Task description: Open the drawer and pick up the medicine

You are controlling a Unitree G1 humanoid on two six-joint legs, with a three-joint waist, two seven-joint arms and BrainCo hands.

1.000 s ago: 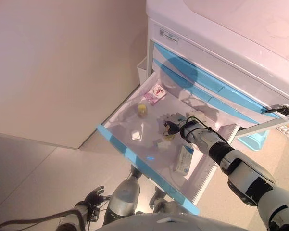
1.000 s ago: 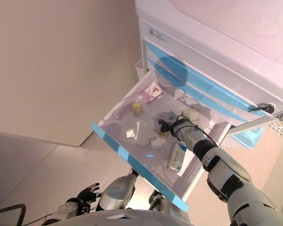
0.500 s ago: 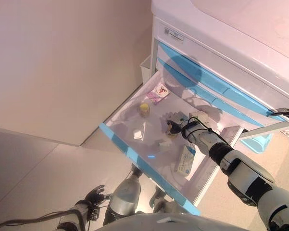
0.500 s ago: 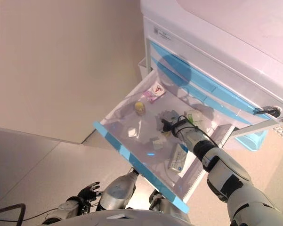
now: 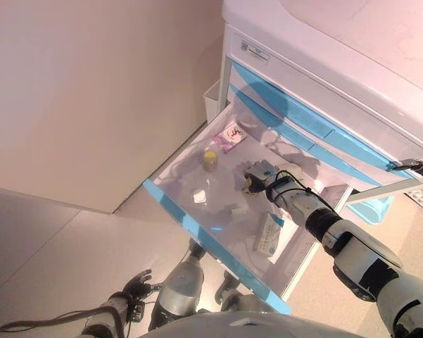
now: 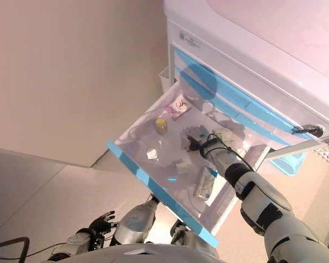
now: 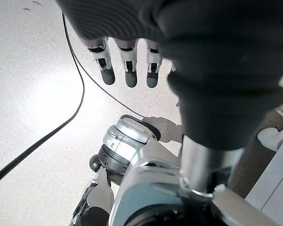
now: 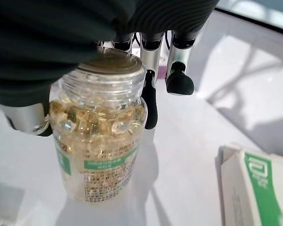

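Observation:
The cabinet's drawer [image 5: 197,229], white with a blue front edge, stands pulled open. My right hand [image 5: 259,176] is inside it, fingers and thumb curled round a clear medicine bottle [image 8: 101,136] full of yellow capsules, held upright by its top. The bottle shows under the hand in the left eye view [image 5: 250,186]. I cannot tell whether its base touches the drawer floor. My left hand [image 5: 137,285] hangs low near the floor, fingers [image 7: 127,66] straight and empty.
In the drawer lie a pink box [image 5: 229,135], a small yellow bottle [image 5: 210,159], a white packet [image 5: 199,196] and a white-and-blue box [image 5: 269,234]. A green-and-white box [image 8: 254,188] lies beside the held bottle. A light-blue bin [image 5: 371,208] hangs right of the cabinet.
The camera has shifted a little. My right hand stays closed on the capsule bottle in the middle of the drawer. The left hand has not moved.

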